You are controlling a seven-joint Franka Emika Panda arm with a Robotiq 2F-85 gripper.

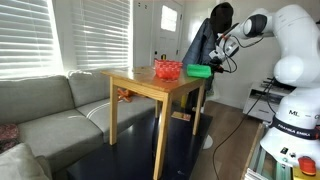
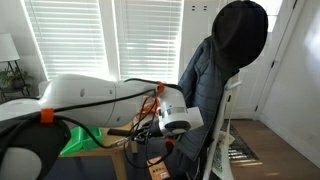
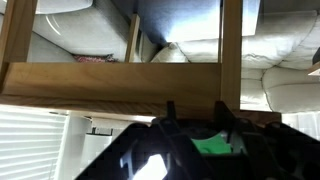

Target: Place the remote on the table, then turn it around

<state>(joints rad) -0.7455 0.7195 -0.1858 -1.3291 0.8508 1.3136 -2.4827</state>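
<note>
The light-wood table [image 1: 140, 82] stands in the middle in an exterior view, and its edge and legs show in the wrist view [image 3: 110, 78]. My gripper [image 1: 216, 58] hovers just off the table's far right corner, and it also shows in the other exterior view [image 2: 150, 128]. In the wrist view the two dark fingers [image 3: 195, 108] stand a narrow gap apart, with a dark thing between them that looks like the remote [image 3: 192, 128], mostly hidden. A green object [image 1: 198, 70] lies at the table edge right beside the gripper.
A red basket [image 1: 167, 69] sits on the table near the green object. A grey sofa [image 1: 50, 110] stands to the left of the table. A dark jacket hangs on a coat stand close behind the gripper. The robot's base [image 1: 295, 130] is at the right.
</note>
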